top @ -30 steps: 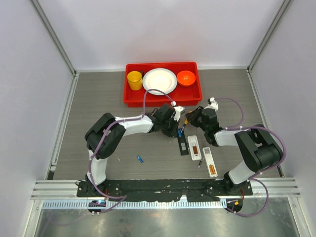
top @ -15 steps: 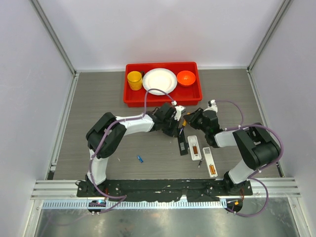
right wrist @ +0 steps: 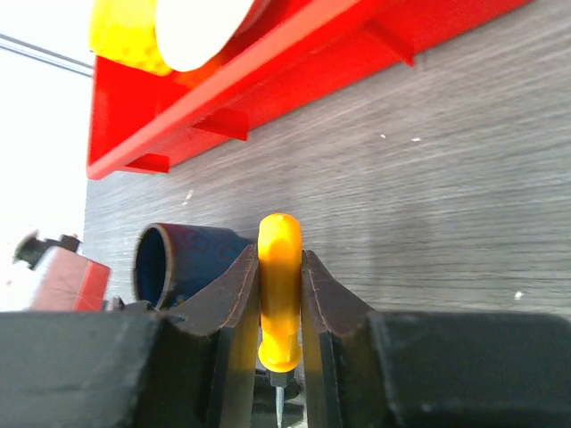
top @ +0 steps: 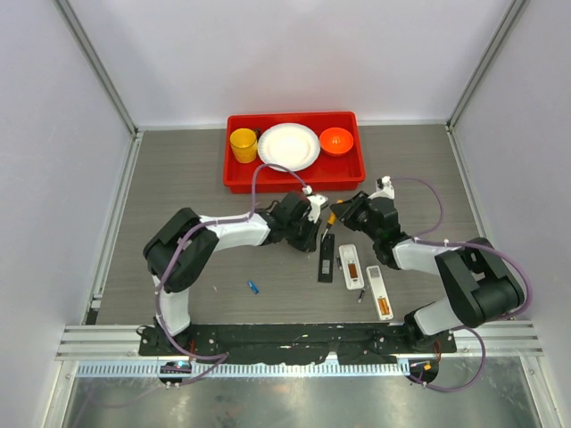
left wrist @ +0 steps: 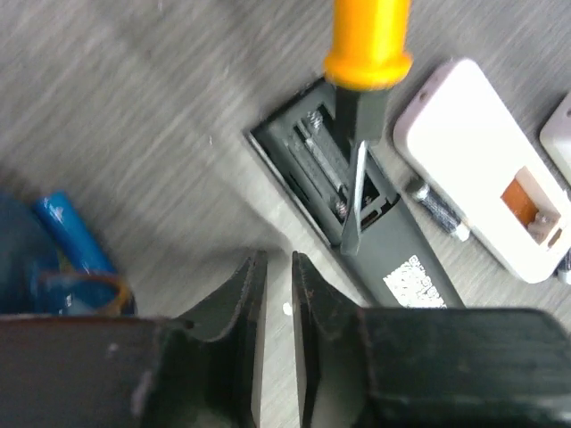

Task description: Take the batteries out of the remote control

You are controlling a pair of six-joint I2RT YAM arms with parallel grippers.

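Note:
The black remote [top: 326,260] lies face down with its battery bay open [left wrist: 326,165]; dark grey batteries [left wrist: 319,153] sit in the bay. My right gripper [top: 340,214] is shut on the orange-handled screwdriver [right wrist: 280,285], whose blade [left wrist: 357,192] reaches into the bay. My left gripper [top: 308,230] hovers just left of the remote, its jaws [left wrist: 275,267] almost together with nothing between them. A loose dark battery [left wrist: 439,209] lies between the black remote and a white remote [left wrist: 482,169]. A blue battery [top: 253,286] lies on the table to the left and another blue thing shows in the left wrist view [left wrist: 71,236].
Two white remotes [top: 351,266] [top: 379,292] with open bays lie right of the black one. A red tray [top: 346,171] at the back holds a yellow cup [top: 243,144], a white plate [top: 288,146] and an orange bowl [top: 336,140].
The left arm has swung its elbow leftward and its gripper has drawn slightly left. The black remote has turned to lie straighter. The right gripper still holds the screwdriver.

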